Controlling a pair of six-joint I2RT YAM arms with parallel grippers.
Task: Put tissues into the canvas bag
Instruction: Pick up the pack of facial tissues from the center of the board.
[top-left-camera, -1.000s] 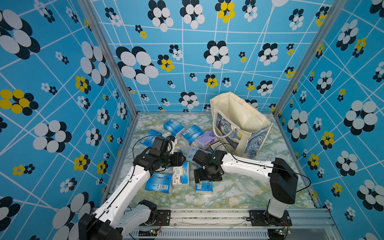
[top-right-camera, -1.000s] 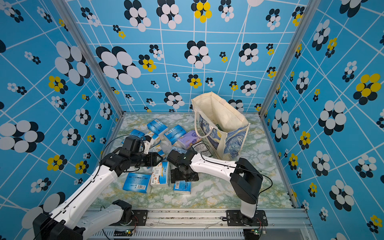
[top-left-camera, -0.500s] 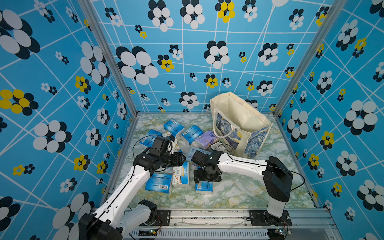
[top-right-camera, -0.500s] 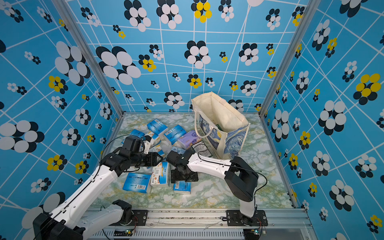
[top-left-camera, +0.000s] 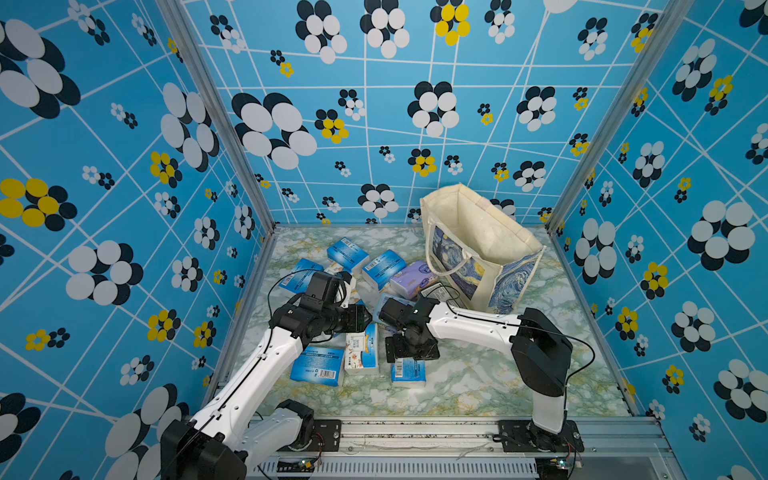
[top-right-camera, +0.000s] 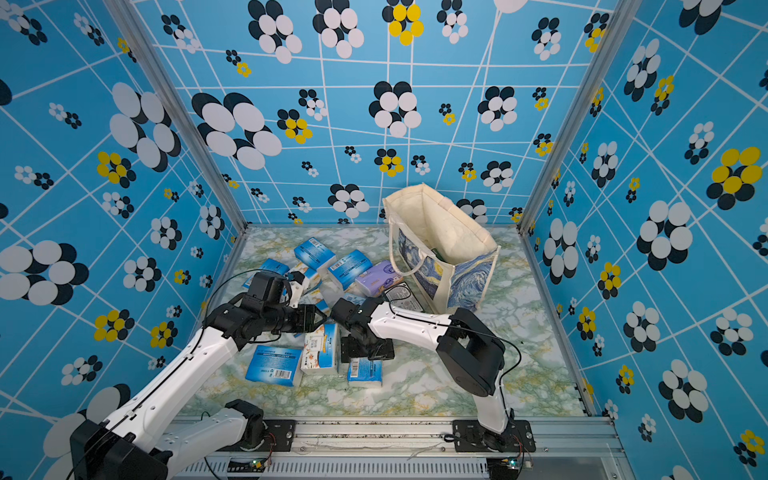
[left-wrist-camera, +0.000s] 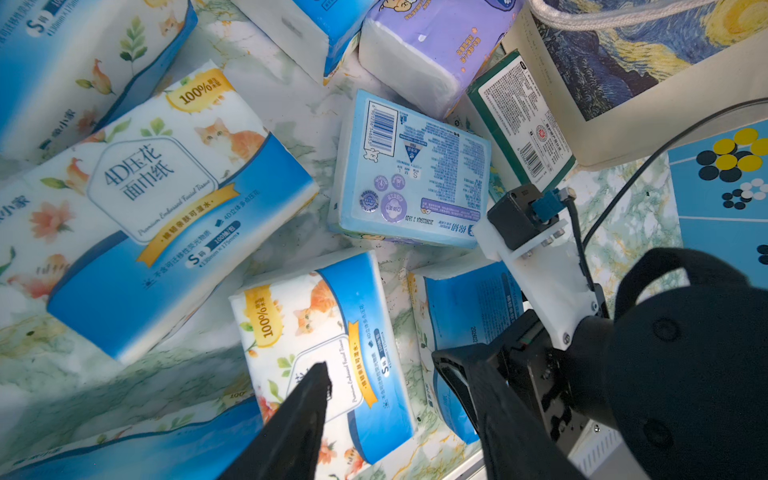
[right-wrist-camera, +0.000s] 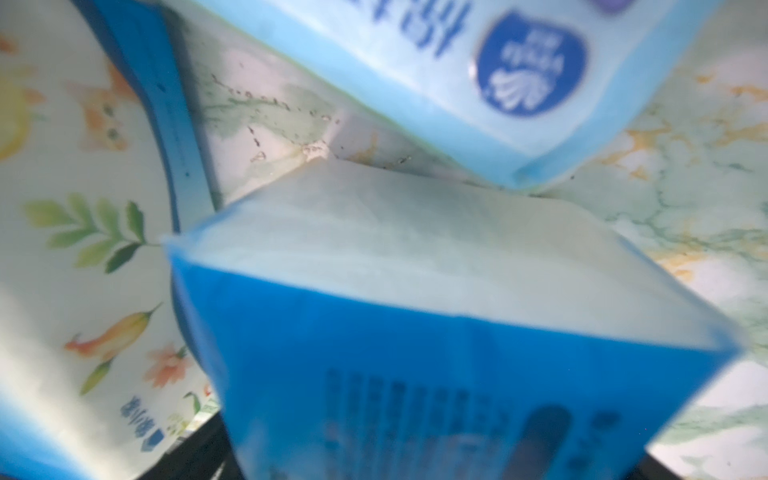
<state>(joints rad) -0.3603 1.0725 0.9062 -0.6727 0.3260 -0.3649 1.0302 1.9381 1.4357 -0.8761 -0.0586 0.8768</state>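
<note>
Right fingers (top-left-camera: 394, 353), spread wide, straddle the blue pack (top-left-camera: 409, 372) lying directly beneath them; left fingers (left-wrist-camera: 307, 415) parted, empty, alongside.

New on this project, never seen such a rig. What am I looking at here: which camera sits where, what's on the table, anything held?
Two white robot arms are bolted to a rail at the front of a marbled table, inside a booth with flowered blue walls. Each arm ends in a two-fingered tool. The two wide pictures come from one stereo camera overhead, so they nearly match. The two close-ups come from cameras on the arms' wrists. On the table lie wrapped tissue packs, mostly blue, one lilac pack among them, and a standing canvas bag with its mouth open. The left tool is open above a white cat-print pack. The right tool is down over a blue pack, jaws wide; that pack lies on the table. Nothing looks held.
</note>
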